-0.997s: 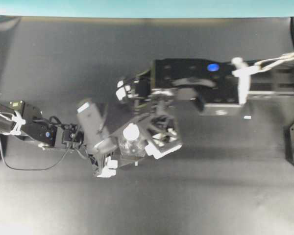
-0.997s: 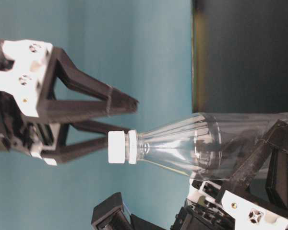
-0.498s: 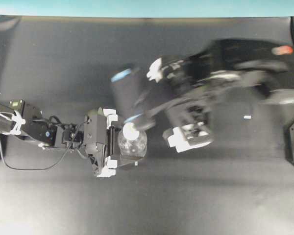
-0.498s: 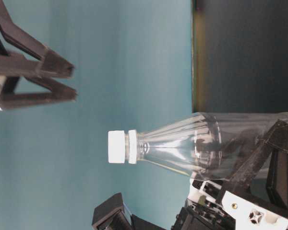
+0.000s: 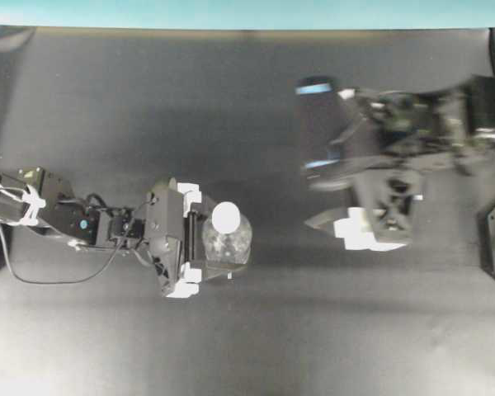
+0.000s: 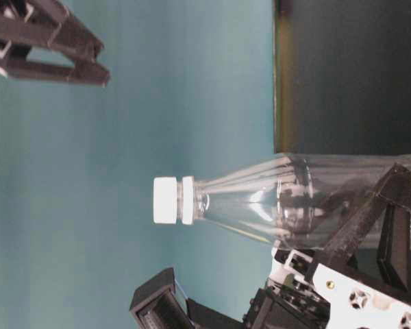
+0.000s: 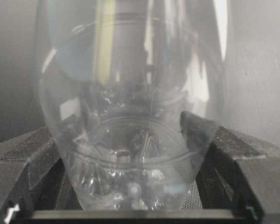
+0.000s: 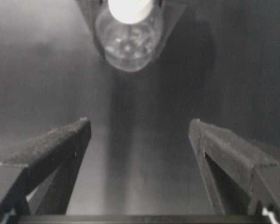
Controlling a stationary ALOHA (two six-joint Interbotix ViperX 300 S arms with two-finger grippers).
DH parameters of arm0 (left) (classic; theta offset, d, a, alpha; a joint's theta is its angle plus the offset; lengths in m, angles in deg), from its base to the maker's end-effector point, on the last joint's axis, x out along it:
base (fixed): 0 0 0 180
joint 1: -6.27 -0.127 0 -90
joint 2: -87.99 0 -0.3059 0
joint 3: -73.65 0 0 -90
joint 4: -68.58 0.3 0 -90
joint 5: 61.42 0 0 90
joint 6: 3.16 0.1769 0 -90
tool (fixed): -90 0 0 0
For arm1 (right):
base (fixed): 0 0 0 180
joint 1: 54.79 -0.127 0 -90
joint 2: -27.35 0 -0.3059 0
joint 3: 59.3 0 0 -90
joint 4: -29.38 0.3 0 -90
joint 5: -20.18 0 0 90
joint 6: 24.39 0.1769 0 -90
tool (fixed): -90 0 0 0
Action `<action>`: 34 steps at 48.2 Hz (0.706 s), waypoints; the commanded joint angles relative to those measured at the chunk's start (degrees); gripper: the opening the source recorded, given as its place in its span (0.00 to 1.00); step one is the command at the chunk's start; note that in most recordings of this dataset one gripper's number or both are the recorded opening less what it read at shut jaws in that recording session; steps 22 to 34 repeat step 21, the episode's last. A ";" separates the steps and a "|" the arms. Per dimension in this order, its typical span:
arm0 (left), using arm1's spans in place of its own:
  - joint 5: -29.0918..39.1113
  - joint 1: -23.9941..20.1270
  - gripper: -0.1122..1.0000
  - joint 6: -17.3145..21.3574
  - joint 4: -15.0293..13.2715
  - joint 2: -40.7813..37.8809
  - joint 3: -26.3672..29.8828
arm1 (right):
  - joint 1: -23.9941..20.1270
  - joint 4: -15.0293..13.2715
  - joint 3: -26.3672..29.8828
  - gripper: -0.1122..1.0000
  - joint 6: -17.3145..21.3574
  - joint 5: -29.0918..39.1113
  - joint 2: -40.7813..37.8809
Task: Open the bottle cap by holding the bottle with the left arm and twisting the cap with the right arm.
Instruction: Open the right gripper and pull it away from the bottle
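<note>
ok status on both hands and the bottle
Left hand flanks the bottle, grip unclear. Right hand open, empty, away from the bottle. Bottle cap on. Nothing in the way.

No lettering, label, brand, number or sign can be read in any view. The small clear plastic bottle (image 6: 308,199) has a bare body with no label, its round white cap (image 6: 166,200) is plain, and the black arms and dark tabletop (image 5: 256,338) show no legible marking.
</note>
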State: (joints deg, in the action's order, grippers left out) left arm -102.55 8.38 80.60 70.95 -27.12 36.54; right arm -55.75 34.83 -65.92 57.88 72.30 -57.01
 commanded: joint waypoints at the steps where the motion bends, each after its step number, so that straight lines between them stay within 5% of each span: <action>1: 1.49 -0.35 0.94 -0.35 0.18 0.18 1.05 | 0.18 0.18 -2.11 0.83 1.85 -2.55 3.96; 21: 5.01 -0.44 0.97 -1.23 0.18 0.35 2.11 | 0.09 0.18 -19.69 0.83 3.78 -22.41 22.50; 34: 5.01 -0.44 0.97 -1.23 0.18 0.35 2.11 | 0.09 0.18 -19.69 0.83 3.78 -22.41 22.50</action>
